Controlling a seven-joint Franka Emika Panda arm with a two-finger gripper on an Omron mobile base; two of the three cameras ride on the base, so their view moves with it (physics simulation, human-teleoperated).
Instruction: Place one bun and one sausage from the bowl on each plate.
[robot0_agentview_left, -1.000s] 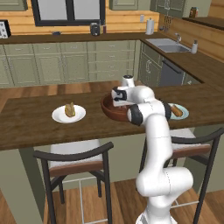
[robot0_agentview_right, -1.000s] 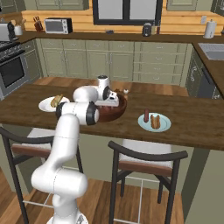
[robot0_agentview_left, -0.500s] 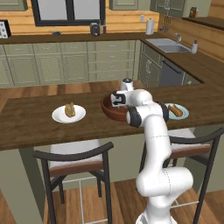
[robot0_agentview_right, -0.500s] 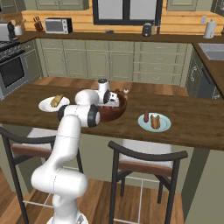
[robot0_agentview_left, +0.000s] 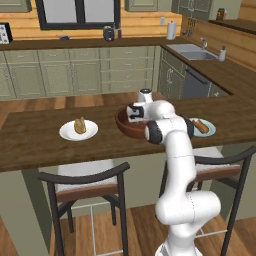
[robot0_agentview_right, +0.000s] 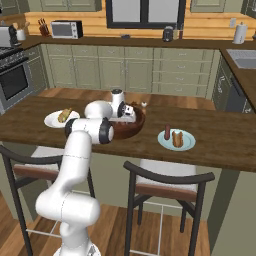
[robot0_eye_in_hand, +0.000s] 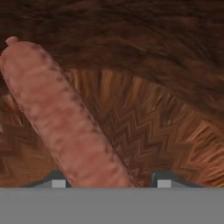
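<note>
Sausage (robot0_eye_in_hand: 61, 122) lies slantwise on the bowl's wooden floor (robot0_eye_in_hand: 166, 127), running between the two fingertips of the gripper (robot0_eye_in_hand: 108, 183) and away up to the left. Whether the jaws press it cannot be told. Bare wood lies open right of the gripper; the bowl's dark wall rises beyond.

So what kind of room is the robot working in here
A home kitchen, rendered rather than real. It has green cabinets along the wall, a sink in the side counter, a microwave by the stove, and a wooden island counter with stools.
</note>
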